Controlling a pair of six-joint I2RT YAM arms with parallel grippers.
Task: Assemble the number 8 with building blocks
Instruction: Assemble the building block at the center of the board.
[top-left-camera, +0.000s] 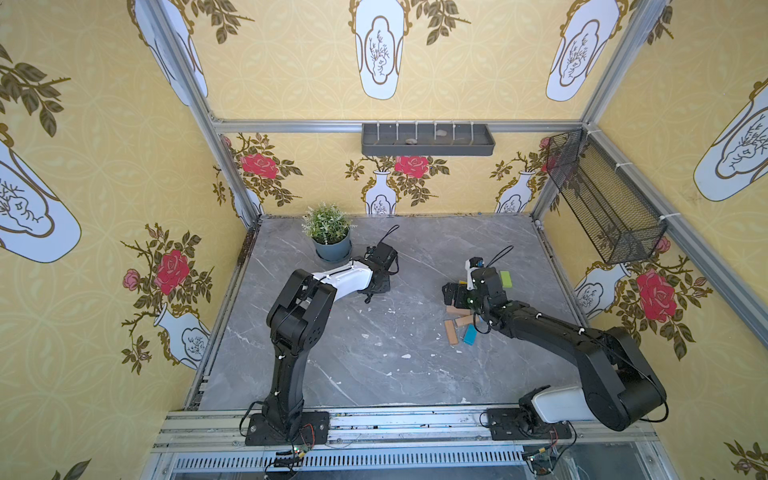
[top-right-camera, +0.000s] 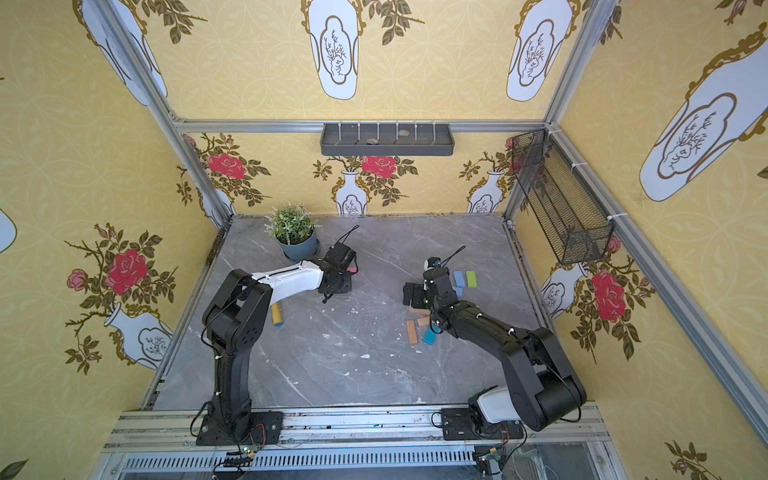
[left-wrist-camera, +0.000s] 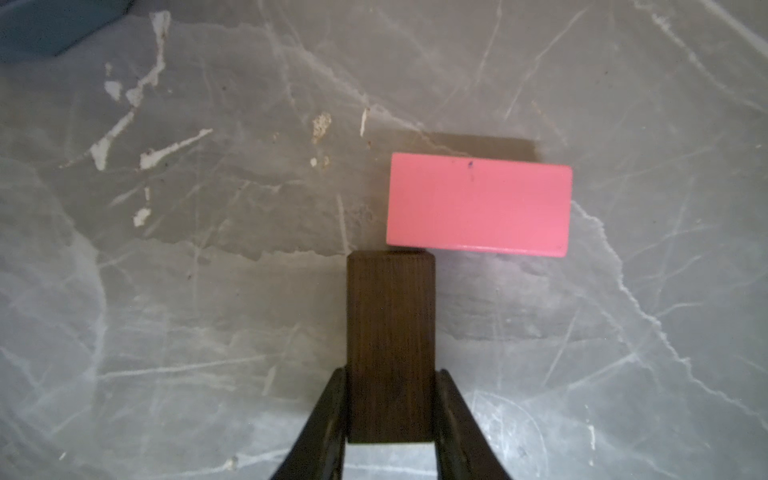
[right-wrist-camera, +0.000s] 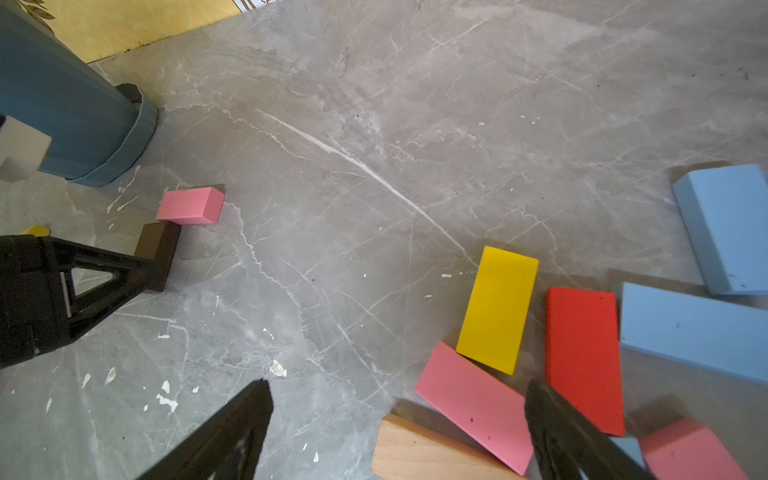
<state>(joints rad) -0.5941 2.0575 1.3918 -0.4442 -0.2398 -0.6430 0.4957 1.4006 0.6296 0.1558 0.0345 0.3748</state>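
My left gripper (left-wrist-camera: 390, 415) is shut on a dark brown block (left-wrist-camera: 390, 332) low over the grey table. The block's far end meets the long side of a pink block (left-wrist-camera: 478, 203) near its corner. The right wrist view shows that pair, pink (right-wrist-camera: 191, 205) and dark brown (right-wrist-camera: 160, 249), beside the plant pot. My right gripper (right-wrist-camera: 399, 388) is open and empty over a loose pile: yellow (right-wrist-camera: 496, 309), red (right-wrist-camera: 584, 357), pink (right-wrist-camera: 473, 415), tan (right-wrist-camera: 415, 453) and blue (right-wrist-camera: 698, 332) blocks. In a top view, tan (top-left-camera: 451, 331), teal (top-left-camera: 470, 334) and green (top-left-camera: 505, 279) blocks lie round the right arm.
A potted plant (top-left-camera: 332, 245) stands at the back left, close behind the left gripper (top-left-camera: 376, 291). A yellow cylinder with a blue end (top-right-camera: 277, 314) lies under the left arm. A wire basket (top-left-camera: 602, 199) hangs on the right wall and a grey shelf (top-left-camera: 428, 139) on the back wall.
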